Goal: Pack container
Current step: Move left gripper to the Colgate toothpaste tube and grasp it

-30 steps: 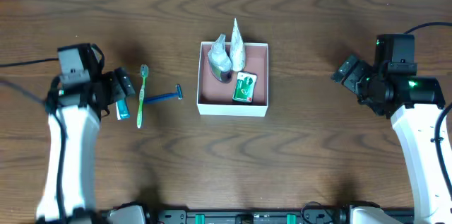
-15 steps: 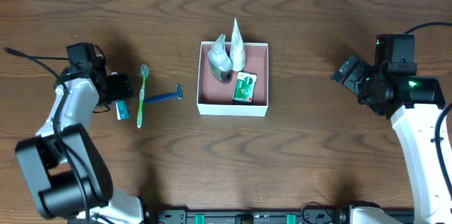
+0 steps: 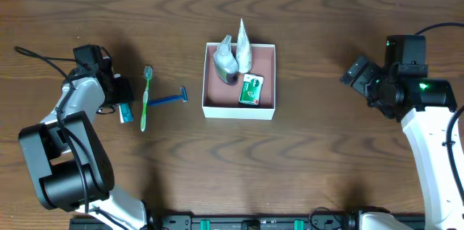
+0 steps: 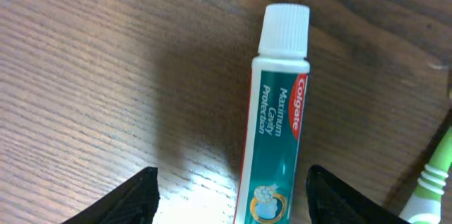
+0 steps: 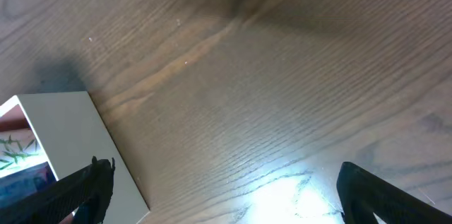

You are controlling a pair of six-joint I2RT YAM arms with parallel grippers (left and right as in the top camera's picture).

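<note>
The container (image 3: 239, 112), a shallow white box with a pinkish-brown inside, sits mid-table and holds two silver-white tubes (image 3: 234, 56) and a green-and-white packet (image 3: 251, 89). Its white corner shows in the right wrist view (image 5: 78, 139). A teal toothpaste tube (image 3: 127, 113) lies left of it, and in the left wrist view (image 4: 279, 132) it lies between my open fingers. My left gripper (image 3: 123, 98) is open and low over that tube (image 4: 229, 199). My right gripper (image 3: 357, 72) is open and empty, right of the box (image 5: 222, 189).
A green toothbrush (image 3: 146, 99) lies just right of the toothpaste; part of its handle shows at the left wrist view's right edge (image 4: 438, 174). A blue razor (image 3: 171, 99) lies between the toothbrush and the box. The table is dark wood.
My left arm has swung its wrist toward the toothpaste tube and settled over it. The right arm and all objects have stayed put.
</note>
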